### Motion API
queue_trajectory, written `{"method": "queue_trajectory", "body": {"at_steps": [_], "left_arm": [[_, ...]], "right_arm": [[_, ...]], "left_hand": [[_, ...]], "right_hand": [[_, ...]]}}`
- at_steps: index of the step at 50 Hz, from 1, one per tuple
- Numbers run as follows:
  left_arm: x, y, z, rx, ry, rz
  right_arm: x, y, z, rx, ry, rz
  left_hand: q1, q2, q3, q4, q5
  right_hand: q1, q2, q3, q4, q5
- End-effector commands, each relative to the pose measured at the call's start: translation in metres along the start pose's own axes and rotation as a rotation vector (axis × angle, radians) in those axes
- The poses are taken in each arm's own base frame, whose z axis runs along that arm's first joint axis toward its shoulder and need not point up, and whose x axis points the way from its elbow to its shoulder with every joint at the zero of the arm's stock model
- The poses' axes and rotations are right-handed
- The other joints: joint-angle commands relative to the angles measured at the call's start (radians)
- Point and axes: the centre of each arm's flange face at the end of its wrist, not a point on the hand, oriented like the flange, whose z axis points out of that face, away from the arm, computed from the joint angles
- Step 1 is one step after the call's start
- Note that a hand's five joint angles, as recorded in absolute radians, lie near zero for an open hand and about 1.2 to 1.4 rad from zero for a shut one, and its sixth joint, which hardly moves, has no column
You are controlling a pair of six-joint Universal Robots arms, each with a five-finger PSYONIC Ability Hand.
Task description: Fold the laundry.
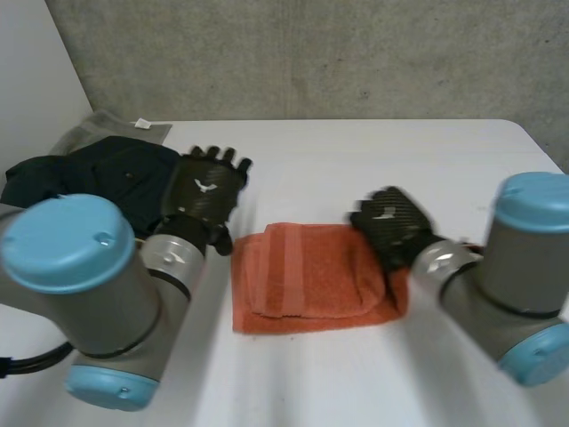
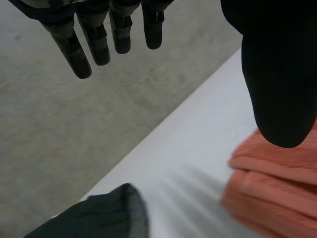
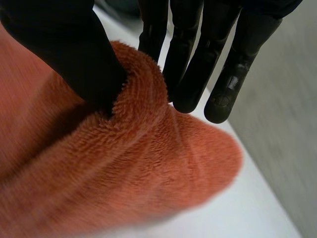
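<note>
ok so starting at the far left: a pile of dark clothes (image 1: 84, 173) is sitting on the white desk (image 1: 356, 156), and a grey garment (image 1: 111, 129) is poking out from behind it on the side toward the concrete wall (image 1: 311, 53). Next over, my left hand (image 1: 206, 189) is hovering just beside that pile with its back facing up at the head camera, and it's holding nothing. In the left wrist view its fingers (image 2: 74, 52) are hanging straight and slightly spread with the thumb off to one side, and they aren't touching anything. Below them the dark edge of the pile is lying on one side and the towel on the other, with bare desk between.

The orange towel (image 1: 311, 277) is lying around the middle of the desk. It's folded over, with a thicker doubled part resting on a flatter layer and a woven band running across it.

My right hand (image 1: 391, 224) is sitting at the towel's right side, near the far corner. In the right wrist view I'm pinching the terry cloth: the thumb (image 3: 74, 54) is digging into one side of a raised fold, the straight fingers are pressing in on the other side, and that bit of towel is bunching up between them. My right arm is coming in from the right edge of the desk
</note>
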Motion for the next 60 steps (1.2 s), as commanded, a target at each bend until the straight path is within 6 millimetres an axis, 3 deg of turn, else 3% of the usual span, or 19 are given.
{"method": "queue_trajectory", "body": {"at_steps": [1, 4, 5, 6, 8, 9, 13, 18, 23, 27, 32, 36, 42, 45, 50, 55, 60], "left_arm": [[-0.031, -0.002, -0.001, -0.010, -0.105, -0.009], [-0.033, -0.001, 0.000, -0.014, -0.113, -0.012], [-0.033, -0.001, 0.000, -0.013, -0.114, -0.014], [-0.033, -0.001, 0.000, -0.014, -0.112, -0.014], [-0.033, -0.001, 0.001, -0.012, -0.111, -0.015], [-0.031, -0.003, 0.001, -0.005, -0.107, -0.014], [-0.029, -0.007, 0.002, 0.009, -0.097, -0.018], [-0.014, -0.023, 0.003, 0.065, -0.053, -0.068], [0.020, -0.027, 0.001, 0.082, 0.060, -0.154], [0.042, -0.021, -0.007, 0.037, 0.133, -0.183], [0.058, 0.005, -0.010, -0.112, 0.169, -0.183], [0.059, 0.019, -0.013, -0.206, 0.148, -0.158], [0.059, 0.040, -0.017, -0.315, 0.138, -0.118], [0.053, 0.054, -0.012, -0.369, 0.124, -0.098], [0.044, 0.071, -0.005, -0.421, 0.124, -0.025], [0.045, 0.071, -0.004, -0.409, 0.153, 0.037], [0.045, 0.051, 0.000, -0.332, 0.195, 0.021]], "right_arm": [[-0.088, -0.046, -0.007, 0.221, -0.248, -0.082], [-0.107, -0.046, -0.004, 0.243, -0.308, -0.072], [-0.108, -0.046, -0.002, 0.242, -0.311, -0.068], [-0.108, -0.047, 0.001, 0.241, -0.303, -0.059], [-0.104, -0.048, 0.003, 0.231, -0.286, -0.037], [-0.101, -0.048, 0.004, 0.222, -0.271, -0.019], [-0.085, -0.047, 0.005, 0.160, -0.186, 0.146], [0.000, -0.035, 0.001, 0.117, 0.053, 0.490], [0.034, -0.023, -0.009, 0.069, 0.123, 0.658], [0.034, -0.018, -0.013, -0.002, 0.103, 0.682], [0.024, -0.003, 0.002, -0.075, 0.067, 0.700], [0.021, 0.003, 0.011, -0.093, 0.038, 0.708], [-0.001, 0.019, 0.026, -0.139, -0.042, 0.701], [-0.021, 0.023, 0.034, -0.162, -0.093, 0.619], [-0.030, 0.033, 0.041, -0.184, -0.114, 0.481], [-0.027, 0.031, 0.041, -0.186, -0.092, 0.407], [-0.006, 0.013, 0.029, -0.149, -0.007, 0.394]], "left_hand": [[-0.019, -0.025, -0.034, -0.025, -0.047], [-0.020, -0.026, -0.034, -0.026, -0.048], [-0.020, -0.026, -0.034, -0.026, -0.048], [-0.020, -0.026, -0.034, -0.026, -0.048], [-0.020, -0.026, -0.034, -0.026, -0.048], [-0.020, -0.026, -0.034, -0.026, -0.048], [-0.020, -0.026, -0.034, -0.026, -0.048], [-0.019, -0.025, -0.034, -0.025, -0.047], [-0.007, -0.013, -0.022, -0.013, -0.036], [0.002, -0.005, -0.013, -0.005, -0.027], [0.005, -0.002, -0.010, -0.002, -0.024], [0.005, -0.002, -0.010, -0.002, -0.024], [0.005, -0.002, -0.010, -0.002, -0.024], [0.005, -0.002, -0.010, -0.002, -0.024], [0.002, -0.005, -0.013, -0.005, -0.027], [-0.001, -0.008, -0.016, -0.008, -0.030], [-0.004, -0.011, -0.019, -0.011, -0.033]], "right_hand": [[0.457, 0.223, 0.216, 0.206, 0.240], [0.457, 0.223, 0.216, 0.206, 0.240], [0.339, 0.105, 0.098, 0.088, 0.122], [-0.200, -0.434, -0.441, -0.451, -0.417], [-0.688, -0.922, -0.929, -0.939, -0.904], [-0.765, -0.999, -1.006, -1.016, -0.981], [-0.765, -0.999, -1.006, -1.016, -0.981], [-0.765, -0.999, -1.006, -1.016, -0.981], [-0.765, -0.999, -1.006, -1.016, -0.981], [-0.765, -0.999, -1.006, -1.016, -0.981], [-0.765, -0.999, -1.006, -1.016, -0.981], [-0.765, -0.999, -1.006, -1.016, -0.981], [-0.765, -0.999, -1.006, -1.016, -0.981], [-0.765, -0.999, -1.006, -1.016, -0.981], [-0.765, -0.999, -1.006, -1.016, -0.981], [-0.765, -0.999, -1.006, -1.016, -0.981], [-0.765, -0.999, -1.006, -1.016, -0.981]]}}
